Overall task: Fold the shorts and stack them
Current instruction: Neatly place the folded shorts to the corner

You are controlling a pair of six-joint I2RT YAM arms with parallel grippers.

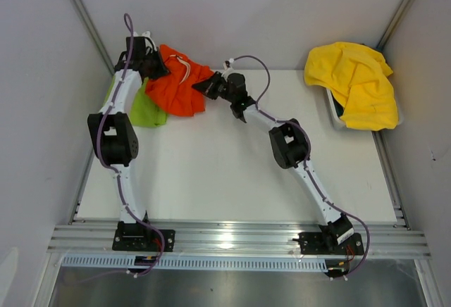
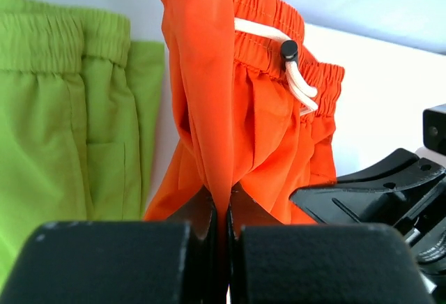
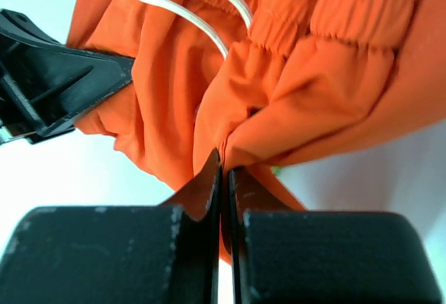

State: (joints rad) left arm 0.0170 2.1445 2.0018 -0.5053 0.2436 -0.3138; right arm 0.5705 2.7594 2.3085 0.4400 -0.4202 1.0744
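The orange-red shorts (image 1: 182, 82) hang bunched between both grippers at the back left of the table, white drawstring (image 2: 296, 81) showing. My left gripper (image 1: 153, 62) is shut on a fold of that orange cloth (image 2: 209, 109). At the other side my right gripper (image 1: 209, 84) is shut on another fold of the same shorts (image 3: 293, 74). The lime-green shorts (image 1: 146, 108) lie flat on the table under and left of the orange pair, their elastic waist (image 2: 63, 35) visible in the left wrist view.
A heap of yellow cloth (image 1: 358, 82) fills a white bin (image 1: 337, 117) at the back right corner. White table surface (image 1: 225, 173) stretches in front. Enclosure walls stand close on the left, right and back.
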